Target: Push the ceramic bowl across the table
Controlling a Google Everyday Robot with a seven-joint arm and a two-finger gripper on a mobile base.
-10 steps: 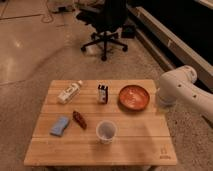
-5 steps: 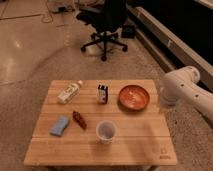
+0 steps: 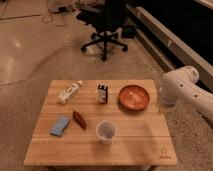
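Orange-red, the ceramic bowl sits on the far right part of the slatted wooden worktop, near its right edge. Just beyond that edge hangs the white arm, with the gripper low at its end, close beside the bowl; whether it touches the bowl, or is spread or closed, cannot be told. A whitish plastic cup stands nearer the front, a small carton left of the bowl, and a white bottle lies farther left.
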